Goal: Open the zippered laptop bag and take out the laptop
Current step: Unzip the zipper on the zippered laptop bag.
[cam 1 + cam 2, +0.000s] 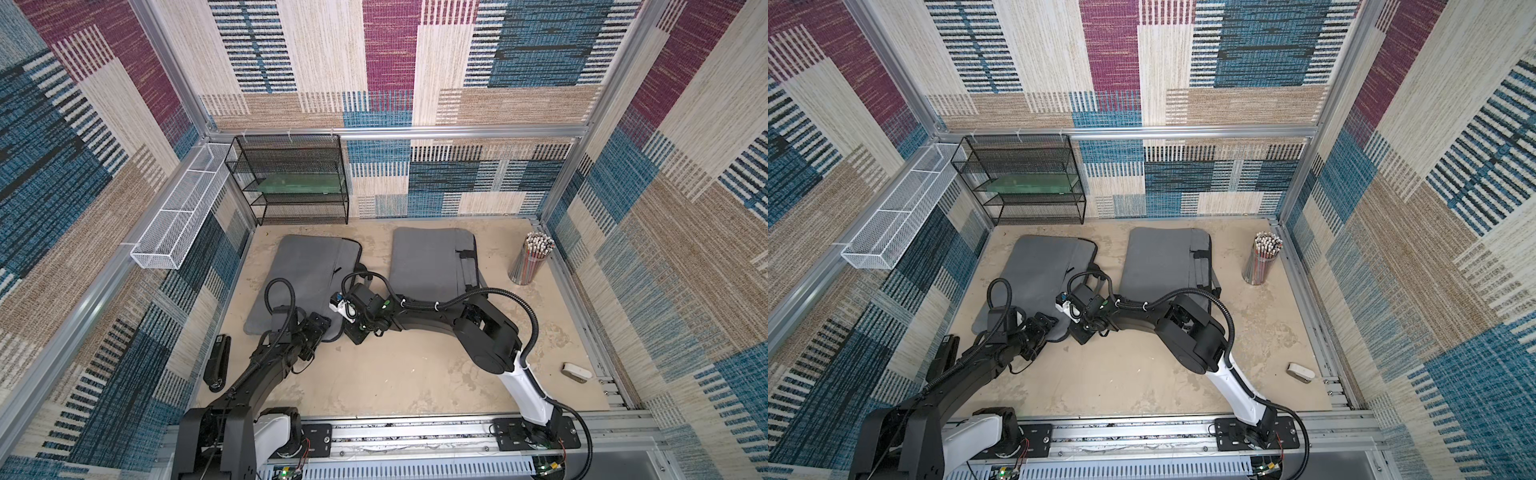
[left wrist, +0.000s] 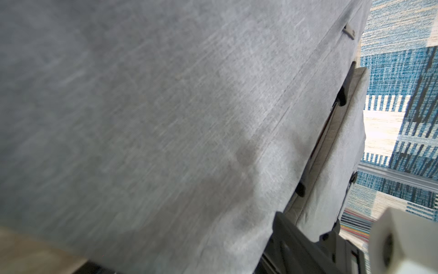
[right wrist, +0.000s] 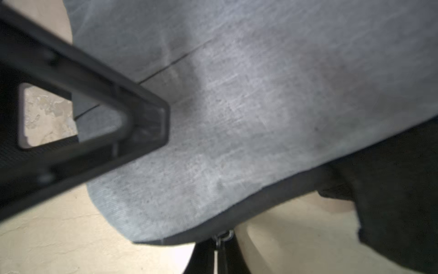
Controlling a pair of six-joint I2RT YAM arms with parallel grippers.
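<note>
A grey zippered laptop bag [image 1: 299, 278] [image 1: 1038, 270] lies flat at the table's left, and its fabric fills the left wrist view [image 2: 166, 118]. My right gripper [image 1: 357, 334] [image 1: 1081, 334] [image 3: 219, 256] is at the bag's near right corner [image 3: 189, 189], shut on the metal zipper pull [image 3: 222, 237]. My left gripper [image 1: 322, 326] [image 1: 1046, 326] is at the same near edge. It stands open, with one black finger [image 3: 94, 106] above the fabric. The laptop is hidden.
A second grey bag [image 1: 432, 266] lies to the right, partly under my right arm. Black mesh shelf [image 1: 291, 178] and white wire basket [image 1: 178, 212] stand at the back left. A pencil cup [image 1: 532, 257], a stapler [image 1: 218, 361] and a small white block [image 1: 577, 370] sit by the table's edges.
</note>
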